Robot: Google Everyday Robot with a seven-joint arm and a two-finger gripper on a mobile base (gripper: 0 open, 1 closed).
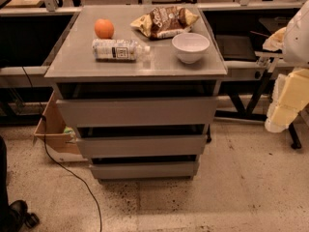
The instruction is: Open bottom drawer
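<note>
A grey cabinet [67, 71] with three handleless drawers stands in the middle of the camera view. The bottom drawer [145, 170] has the slimmest front panel, just above the floor, and its front sits close to the cabinet with a dark gap above it. The mid-height drawer [142, 145] and the tallest drawer [137, 111] are above it. My arm comes in at the right edge, pale yellow and white, and my gripper [276, 123] hangs at its lower end, well to the right of the cabinet and about level with its top edge.
On the cabinet top lie an orange [104, 28], a water bottle on its side [118, 49], a chip bag [165, 21] and a white bowl [190, 47]. A cardboard box [52, 129] stands at the left. A black cable [72, 175] crosses the floor. A shoe [14, 214] shows at bottom left.
</note>
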